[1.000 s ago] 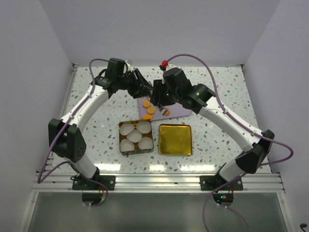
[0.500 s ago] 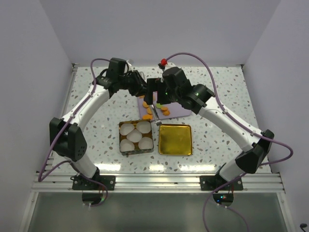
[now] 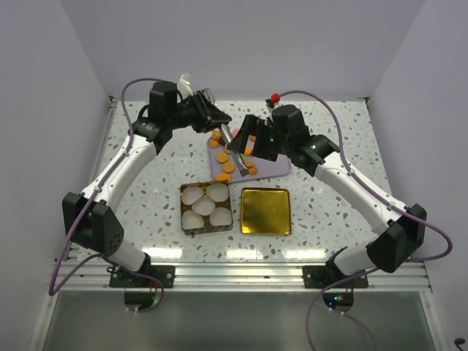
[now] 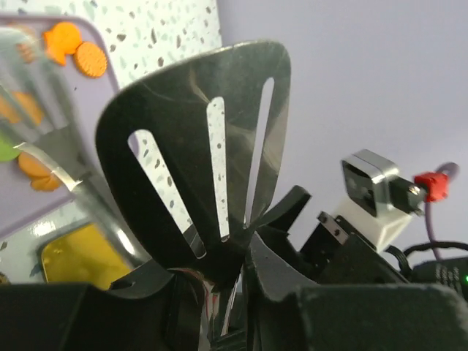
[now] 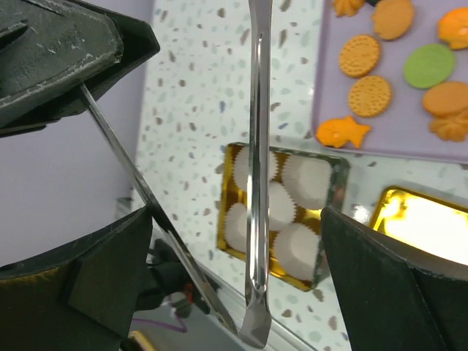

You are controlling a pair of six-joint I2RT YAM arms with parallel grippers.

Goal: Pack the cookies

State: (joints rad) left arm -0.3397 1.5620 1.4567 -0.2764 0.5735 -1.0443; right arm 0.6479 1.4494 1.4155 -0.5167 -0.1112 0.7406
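Cookies, mostly round and orange, lie on a purple tray; in the right wrist view they sit beside a green one. Metal tongs with a slotted blade hang slanted above the tray's left end. My left gripper is shut on the tongs just below the blade. My right gripper stands wide open to the right of the tongs. Their silver arm passes between its fingers without touching either one.
A gold tin lined with several white paper cups stands in front of the tray, and shows in the right wrist view. Its gold lid lies to the right of it. Grey walls close in both sides and the back.
The right gripper has opened wide around the tongs. The left gripper has closed on them, and its arm has swung up.
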